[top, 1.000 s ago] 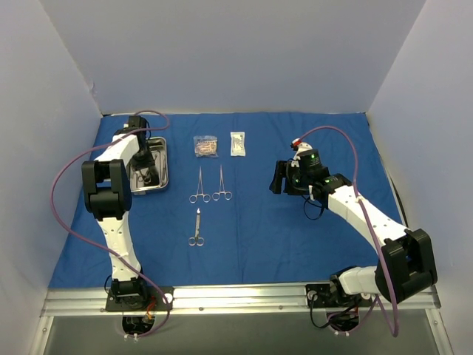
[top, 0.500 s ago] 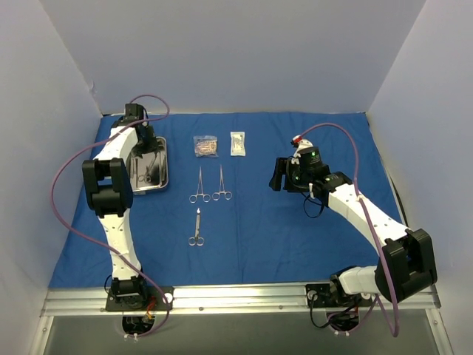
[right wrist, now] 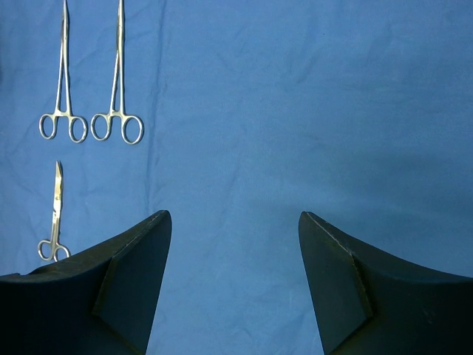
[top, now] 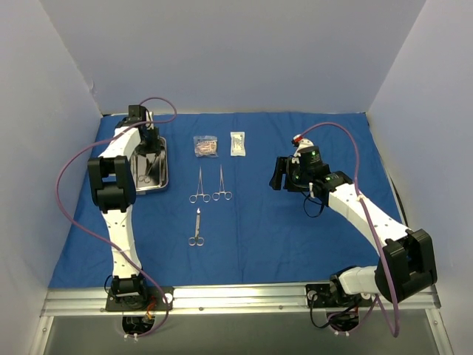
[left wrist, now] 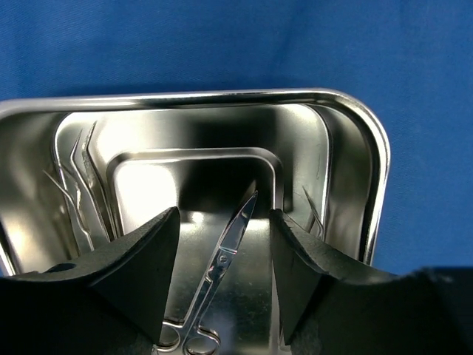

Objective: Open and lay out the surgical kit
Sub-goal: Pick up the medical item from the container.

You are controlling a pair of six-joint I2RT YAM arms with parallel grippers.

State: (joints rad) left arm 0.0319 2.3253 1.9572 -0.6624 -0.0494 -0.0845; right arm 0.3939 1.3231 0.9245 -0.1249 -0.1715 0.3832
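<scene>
The blue cloth wrap (top: 295, 237) lies spread flat over the table. The steel tray (top: 164, 159) sits at its far left. My left gripper (top: 145, 143) hangs open over the tray's far end. In the left wrist view, the gripper (left wrist: 224, 218) straddles a pair of scissors (left wrist: 214, 274) lying in the tray (left wrist: 355, 126), without touching them. Thin tweezers (left wrist: 77, 185) lean along the tray's left wall. Two forceps (top: 199, 185) (top: 222, 183) and small scissors (top: 196, 228) lie on the cloth. Two clear packets (top: 205, 146) (top: 237, 143) lie behind them. My right gripper (top: 277, 176) is open and empty above the cloth.
In the right wrist view, the open gripper (right wrist: 233, 216) looks down on bare cloth (right wrist: 295, 111), with the forceps (right wrist: 118, 81) and small scissors (right wrist: 53, 214) at the left. White walls close in the table on three sides. A metal rail (top: 236, 296) runs along the near edge.
My left gripper has moved from the middle of the tray toward its far end. The right arm and the laid-out instruments have not moved.
</scene>
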